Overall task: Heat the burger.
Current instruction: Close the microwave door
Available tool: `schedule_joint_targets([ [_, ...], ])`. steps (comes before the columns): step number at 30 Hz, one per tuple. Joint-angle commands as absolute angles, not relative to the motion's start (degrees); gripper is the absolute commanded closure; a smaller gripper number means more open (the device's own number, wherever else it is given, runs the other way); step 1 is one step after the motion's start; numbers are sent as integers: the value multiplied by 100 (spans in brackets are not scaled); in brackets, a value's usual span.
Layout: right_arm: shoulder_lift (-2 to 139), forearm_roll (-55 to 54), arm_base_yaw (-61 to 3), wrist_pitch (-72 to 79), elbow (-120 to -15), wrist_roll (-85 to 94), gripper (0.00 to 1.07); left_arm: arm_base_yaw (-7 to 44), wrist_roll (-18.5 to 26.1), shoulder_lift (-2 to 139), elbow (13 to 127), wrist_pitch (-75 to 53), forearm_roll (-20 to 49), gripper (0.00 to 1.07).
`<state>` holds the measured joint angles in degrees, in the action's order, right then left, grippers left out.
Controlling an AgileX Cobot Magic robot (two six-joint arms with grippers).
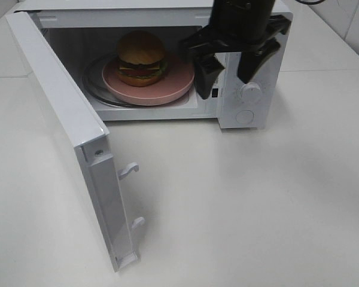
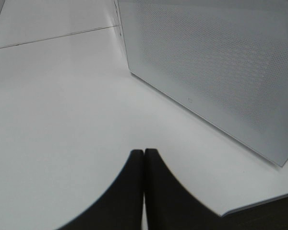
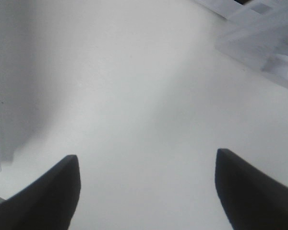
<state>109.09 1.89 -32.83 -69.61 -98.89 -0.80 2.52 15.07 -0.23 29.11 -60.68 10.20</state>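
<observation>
Right claw (image 1: 229, 70) spread wide, holding nothing, hanging before the microwave (image 1: 245, 113) front, by its dials. Left claw (image 2: 144, 153) pressed together, outside the microwave's open door (image 1: 66, 119). Burger (image 1: 142, 58) sits on plate (image 1: 167, 92) inside the microwave. Risk: door swung closed could strike my right fingers; no heating until it latches. Table (image 1: 257, 203) white, matte, seamed beside the microwave; room mostly unseen.

A plain white table (image 1: 275, 197) carries one white microwave (image 1: 233, 110) set toward its far edge, with the door (image 1: 60, 107) swung wide open.
</observation>
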Motion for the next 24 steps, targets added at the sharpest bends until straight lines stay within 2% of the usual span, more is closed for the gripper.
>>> schedule_joint_targets([
  [1,10479,246,-2762,-7133,-9351,-149,33,269,1507,-138,2899,-6010,1031,106],
  [14,9150,372,-1295,-7047,-7855,-384,33,269,1507,-138,2899,-6010,1031,106],
  [24,7638,722,-1060,-6830,-6532,-693,33,269,1507,-138,2899,-6010,1031,106],
])
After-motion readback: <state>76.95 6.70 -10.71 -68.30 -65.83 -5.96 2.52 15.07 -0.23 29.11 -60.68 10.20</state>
